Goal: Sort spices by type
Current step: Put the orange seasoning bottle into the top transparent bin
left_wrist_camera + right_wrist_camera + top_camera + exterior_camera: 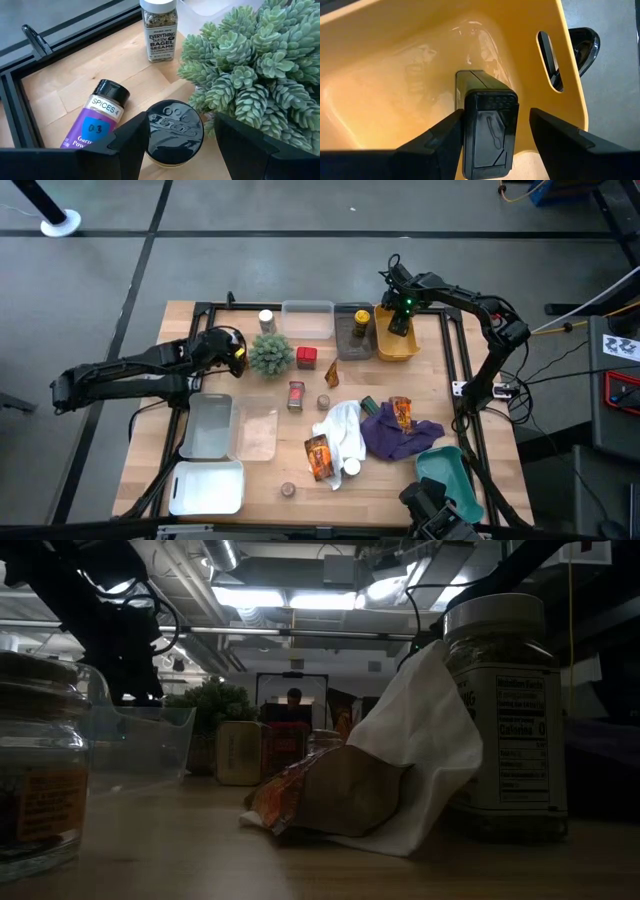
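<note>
My left gripper [233, 352] stands open at the table's left, beside the spiky green plant [271, 355]. Its fingers flank an upright jar with a round black lid [175, 131]; a gap shows on one side. Next to it a purple spice jar [97, 125] lies on its side, and a bagel-seasoning jar [160, 27] stands farther off. My right gripper [400, 315] hangs open over the yellow bin [397, 345] at the far right. A dark flip-cap bottle [489, 130] stands in the bin [395, 75] between its fingers, apart from one of them.
A clear bin [308, 318] and a grey bin [353, 330] stand along the far edge. White trays [208, 425] lie near left, a teal bin [447, 475] near right. A white cloth [343, 435], a purple cloth [400, 435], foil packets [320, 457] and a red tin [307, 357] crowd the middle.
</note>
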